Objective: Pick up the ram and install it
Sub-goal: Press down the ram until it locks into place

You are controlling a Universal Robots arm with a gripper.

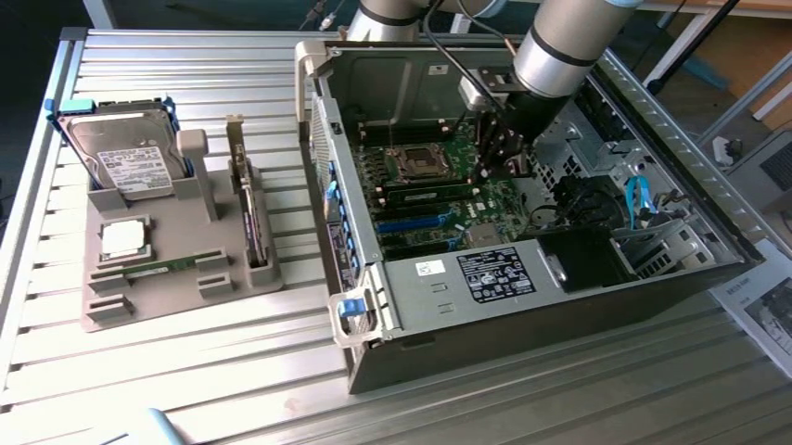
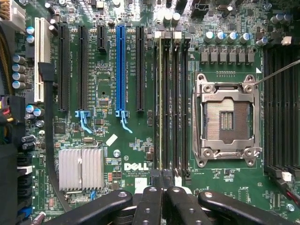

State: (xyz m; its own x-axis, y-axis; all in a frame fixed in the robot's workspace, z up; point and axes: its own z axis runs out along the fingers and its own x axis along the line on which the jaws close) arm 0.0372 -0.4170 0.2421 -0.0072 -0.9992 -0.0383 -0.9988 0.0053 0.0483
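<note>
tabletop: open computer case reaching to the back edge, on the exterior view's right | gripper: closed, fingertips together, low inside the case over the memory slots | ram: on edge in a slot beside the processor socket, in line with the fingertips; contact cannot be told | grey tray toward the left edge: another green stick lies in it
</note>
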